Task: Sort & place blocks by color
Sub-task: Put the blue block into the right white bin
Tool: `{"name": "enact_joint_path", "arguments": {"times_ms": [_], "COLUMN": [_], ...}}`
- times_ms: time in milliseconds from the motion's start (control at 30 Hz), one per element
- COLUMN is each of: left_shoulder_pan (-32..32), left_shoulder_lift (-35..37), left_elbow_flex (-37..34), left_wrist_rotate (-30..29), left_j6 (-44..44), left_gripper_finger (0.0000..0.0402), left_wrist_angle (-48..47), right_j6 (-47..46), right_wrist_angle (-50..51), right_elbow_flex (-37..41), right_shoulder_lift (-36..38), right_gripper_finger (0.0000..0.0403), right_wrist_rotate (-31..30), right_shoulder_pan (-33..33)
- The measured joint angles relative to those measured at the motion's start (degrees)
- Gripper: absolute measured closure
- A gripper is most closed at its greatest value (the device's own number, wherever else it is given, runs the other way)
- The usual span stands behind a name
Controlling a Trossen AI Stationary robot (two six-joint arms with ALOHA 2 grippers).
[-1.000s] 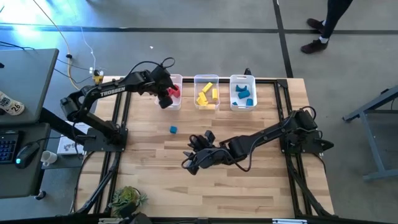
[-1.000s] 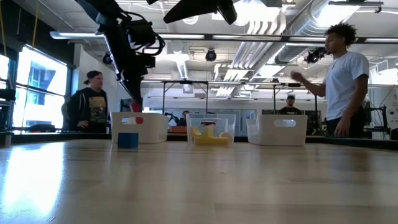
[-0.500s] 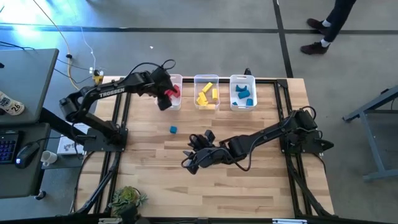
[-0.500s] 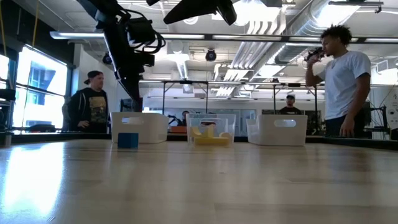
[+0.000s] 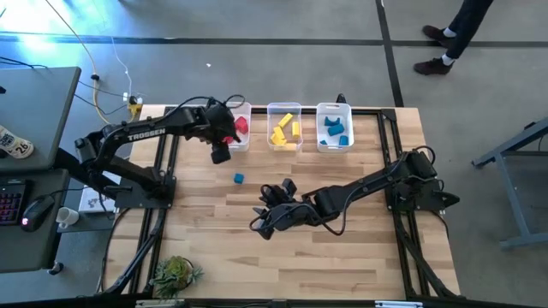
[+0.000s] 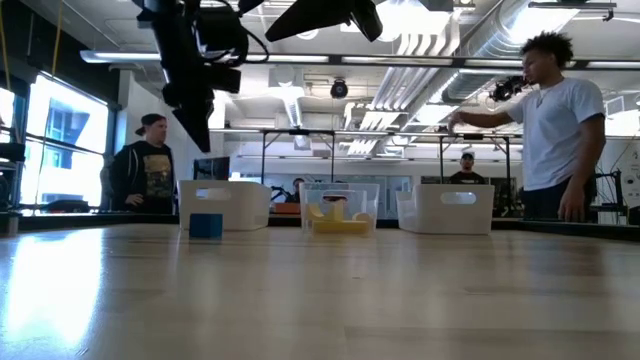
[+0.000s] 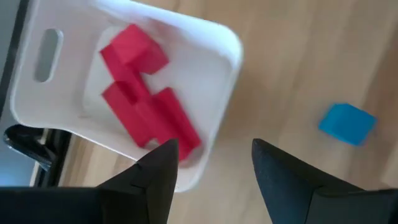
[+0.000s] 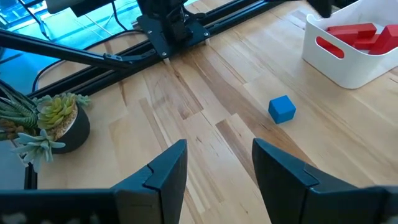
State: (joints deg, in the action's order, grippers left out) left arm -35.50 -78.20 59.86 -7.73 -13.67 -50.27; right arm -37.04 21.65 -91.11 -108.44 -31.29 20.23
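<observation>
Dark left tool (image 5: 220,155) parted beside red blocks (image 7: 144,107)

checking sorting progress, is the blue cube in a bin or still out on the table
Out. The blue cube sits alone on the bare wooden table, apart from the red blocks' bin, with neither gripper touching it.

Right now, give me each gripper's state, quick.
Left gripper: open, holding nothing, beside the red bin.
Right gripper: open, empty, over mid-table.
</observation>
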Motion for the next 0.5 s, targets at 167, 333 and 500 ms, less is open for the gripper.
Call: {"name": "enact_joint_path", "arguments": {"times_ms": [167,333,500], "left_shoulder_pan": [5.44,11.12,15.96], "left_shoulder_lift": [1.64,2.92,3.43], "left_elbow_flex": [0.02,0.02,0.02], "left_wrist_rotate": [0.04,0.88,6.85], "left_j6": [0.03,1.16,1.09], "left_gripper_finger": [0.0209,0.0211,0.0209], "left_wrist_angle": [-3.01,-3.50,-3.53], "right_j6": [0.00,0.00,0.00], "right_wrist_angle": [0.06,0.37,0.39], "right_elbow_flex": [0.00,0.00,0.00], "right_shoulder_lift": [0.00,0.00,0.00], "right_gripper_finger": [0.0235,0.0235,0.0235], "right_wrist_rotate": [0.00,0.00,0.00], "right_shoulder_pan": [0.00,0.00,0.00]}}
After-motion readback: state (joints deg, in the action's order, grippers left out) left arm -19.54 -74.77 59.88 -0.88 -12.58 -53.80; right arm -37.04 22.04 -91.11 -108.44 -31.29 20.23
